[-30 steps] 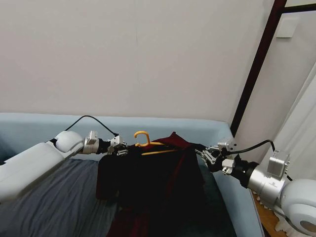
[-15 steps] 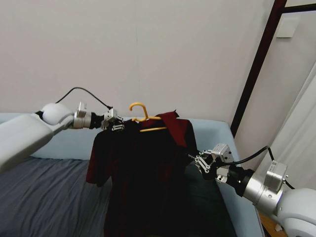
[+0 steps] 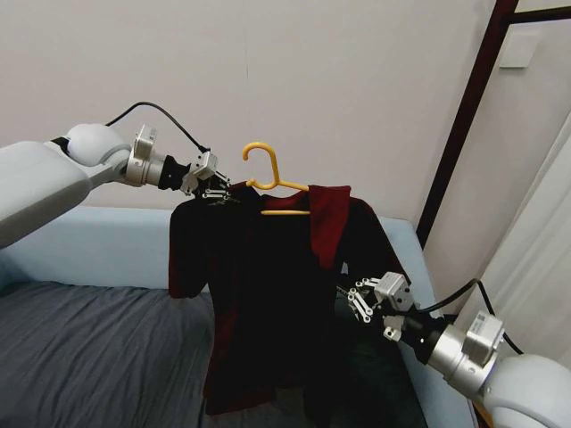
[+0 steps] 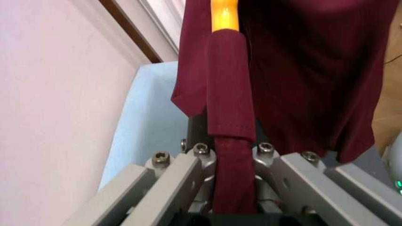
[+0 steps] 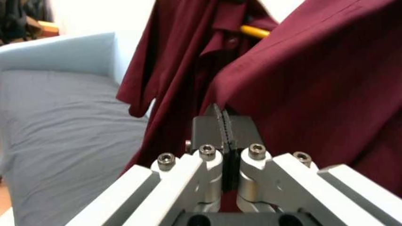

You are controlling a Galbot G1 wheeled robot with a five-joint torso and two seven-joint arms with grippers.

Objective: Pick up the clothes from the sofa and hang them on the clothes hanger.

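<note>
The left end effector [image 3: 212, 187] is clenched on one shoulder of the dark maroon short-sleeved shirt [image 3: 268, 294], where the cloth wraps the arm of the yellow plastic clothes hanger [image 3: 272, 183]; the left wrist view shows the folded fabric pinched between its fingers. The right end effector [image 3: 361, 299] sits low beside the shirt's side, its fingers pressed together; whether they trap any cloth cannot be told.

The shirt is already threaded on the hanger and lifted off the pale blue sofa [image 3: 89, 241], hanging free in front of its backrest with the hem above the grey seat cover [image 3: 89, 357]. Judging by this, the pick-up is done, and what remains is carrying the hanger to a rail and hooking it on. A dark upright post [image 3: 464, 125] stands to the right, well apart from the hook.

A second ago the shirt was draped low against the sofa back. The left arm has since raised it clear, while the right end effector has dropped lower.
</note>
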